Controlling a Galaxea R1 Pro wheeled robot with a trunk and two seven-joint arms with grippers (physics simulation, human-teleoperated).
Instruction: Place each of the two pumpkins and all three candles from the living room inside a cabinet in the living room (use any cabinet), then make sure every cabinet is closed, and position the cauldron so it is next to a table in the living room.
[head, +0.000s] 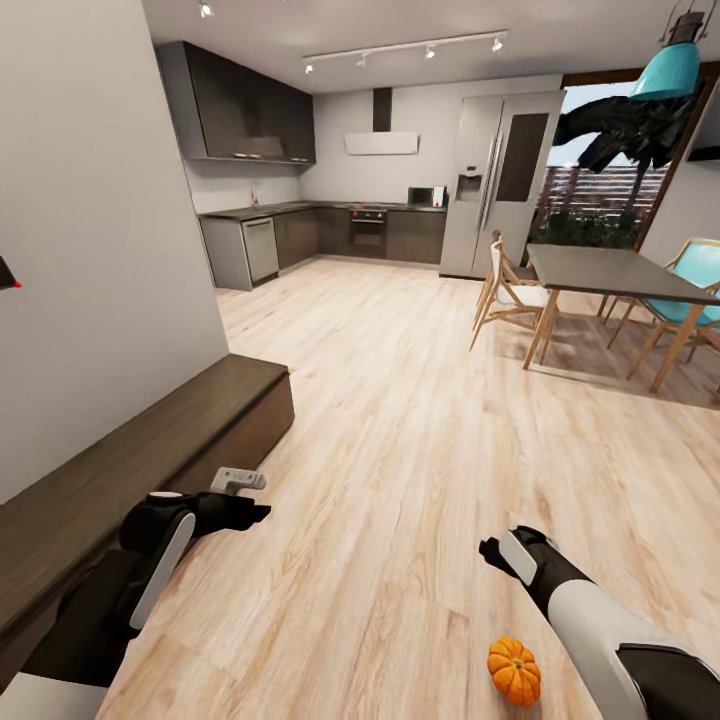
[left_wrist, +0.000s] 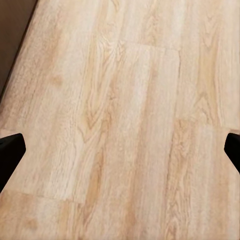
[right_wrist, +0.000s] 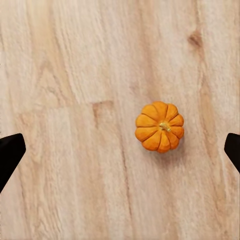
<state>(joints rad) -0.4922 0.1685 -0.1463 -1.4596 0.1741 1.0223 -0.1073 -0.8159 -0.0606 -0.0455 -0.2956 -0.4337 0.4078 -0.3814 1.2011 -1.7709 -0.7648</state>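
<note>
1. While the robot stands on the wooden floor (head: 420, 420), one pumpkin (head: 514, 671) sits upright on the boards close in front of its base, just beside the right forearm
2. In the right wrist view the pumpkin (right_wrist: 159, 126) lies below the right gripper (right_wrist: 120, 150), whose dark fingertips (right_wrist: 10, 152) are spread wide, touching nothing
3. Left gripper (left_wrist: 120, 150) hangs over bare planks, its fingers (left_wrist: 10, 150) likewise spread apart and holding nothing
4. Along the wall at the left runs the long, low dark-brown cabinet (head: 150, 450), its fronts closed; the left arm hovers just beside its front edge
5. Farther off stand a dining table (head: 610, 272) with chairs (head: 505, 290), and a kitchen (head: 320, 230) with a fridge (head: 498, 180) beyond
</note>
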